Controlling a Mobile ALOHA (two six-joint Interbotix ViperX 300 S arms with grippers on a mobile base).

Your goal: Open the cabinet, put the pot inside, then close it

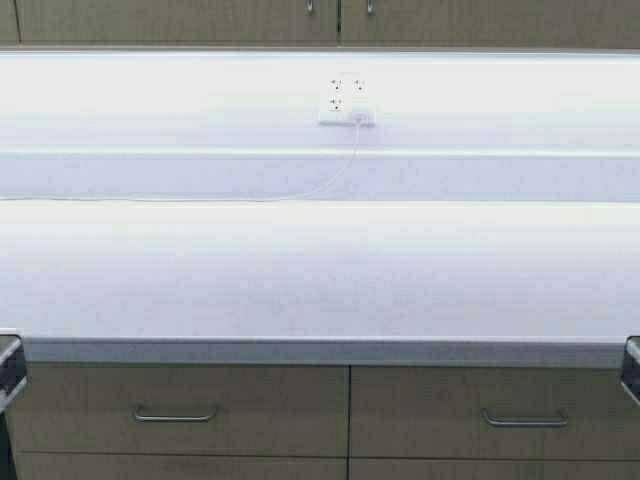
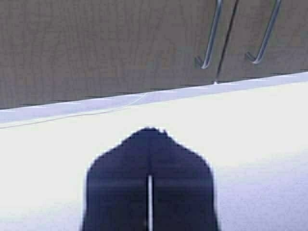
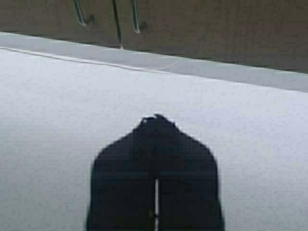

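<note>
High view. Cabinet [image 1: 330,15]: wall-mounted, maple-wood, only its lower edge in frame along the top; both doors shut, seam at centre, the tips of two silver bar handles flanking it. White table [image 1: 320,280]: spans the frame, carries no pot in view. Wall socket [image 1: 345,103] with a plug and a thin white cable [image 1: 330,185] trailing down to the table's back edge. Base drawers [image 1: 180,410] below the front edge, horizontal handles. Arms: only slivers at the far left and far right edges, low beside the table front.

Left wrist view. Left gripper [image 2: 150,144]: jaws pressed together, holding nothing, poised over the table. Cabinet handles well apart from the tips, up and ahead across the table, seam between them.

Right wrist view. Right gripper [image 3: 155,130]: jaws closed, empty, above the table. Same handle pair far ahead, beyond the cable.

Progress, as judged: nothing done. Doors unopened; pot not visible in any view, whereabouts unknown; opening, loading and closing all remain
</note>
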